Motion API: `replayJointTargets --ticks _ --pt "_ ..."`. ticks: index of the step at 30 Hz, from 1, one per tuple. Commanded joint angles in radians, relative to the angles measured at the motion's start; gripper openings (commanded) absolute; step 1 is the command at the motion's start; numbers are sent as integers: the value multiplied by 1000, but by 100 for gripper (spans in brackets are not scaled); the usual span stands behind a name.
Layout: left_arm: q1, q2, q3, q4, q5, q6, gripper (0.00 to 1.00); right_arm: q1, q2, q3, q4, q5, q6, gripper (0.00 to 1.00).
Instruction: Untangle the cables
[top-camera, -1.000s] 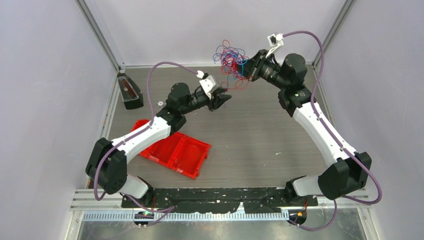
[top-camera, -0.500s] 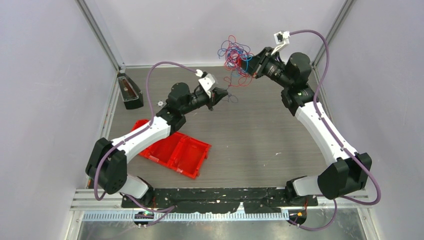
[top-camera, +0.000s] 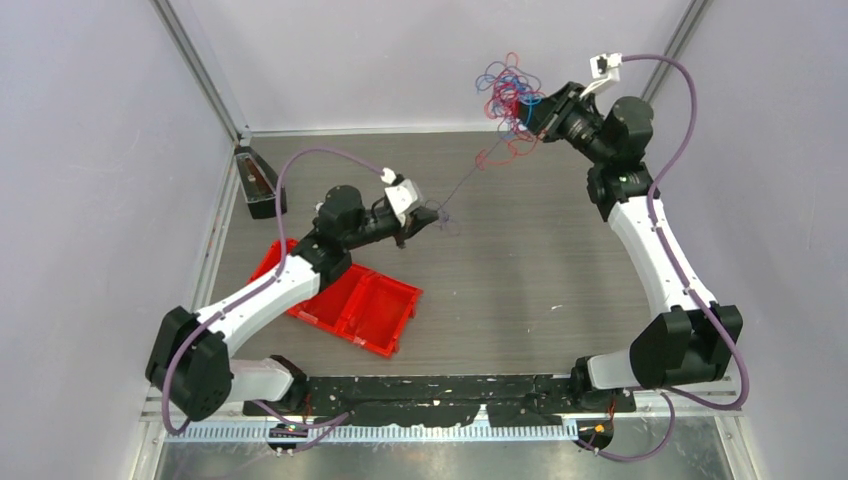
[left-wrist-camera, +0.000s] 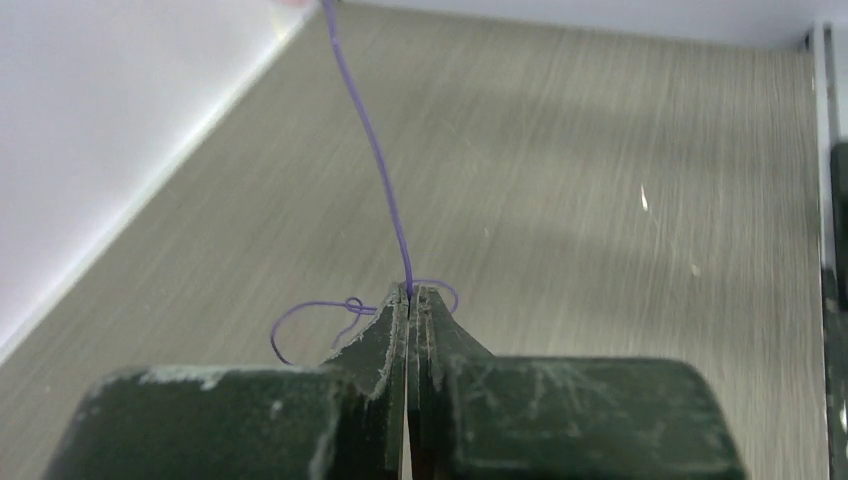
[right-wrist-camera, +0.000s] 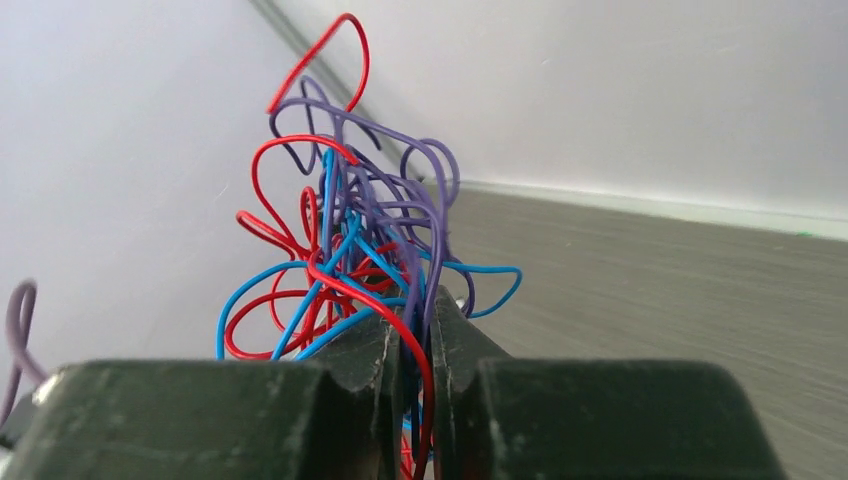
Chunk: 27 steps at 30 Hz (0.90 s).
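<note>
- Across the floor of the cell, the grey table (top-camera: 520, 270) stretches from the arm bases to the back wall.
- Over on the right, the right arm (top-camera: 650, 250) climbs high, its wrist up near the back wall.
- Now the left arm (top-camera: 265, 295): it is stretched low, reaching toward the middle of the table.
- Under that forearm lies the red tray (top-camera: 385, 300), flat on the table and partly hidden by the arm.
- By the left wall, a black box (top-camera: 258, 182) sits on the table, apart from the tray.
- Up top, the right gripper (top-camera: 535, 108) is pinched down to a narrow slit, with red and blue strands caught between the jaws.
- Down low, the left gripper (left-wrist-camera: 410, 295) has its jaws pressed flat together, clamped on one thin wire.
- And there is the tangle of cables (right-wrist-camera: 350, 230): red, blue and purple loops bunched at the right gripper's tips, lifted clear of the table.
- One purple strand (left-wrist-camera: 380, 160) runs from the left gripper's tips up toward that bunch, drawn out nearly straight, with a small curl beside the tips.
</note>
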Motion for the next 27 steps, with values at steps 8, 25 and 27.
replayJointTargets --ticks 8,25,27 --pt "101 -194 -168 -259 59 140 0 -154 44 94 102 -23 -7 17" --pt "455 -529 147 -982 203 143 0 -168 -12 -69 -53 -107 -185 5" --pt "513 -577 148 -1057 209 178 0 -165 -23 -74 -58 -112 -187 5"
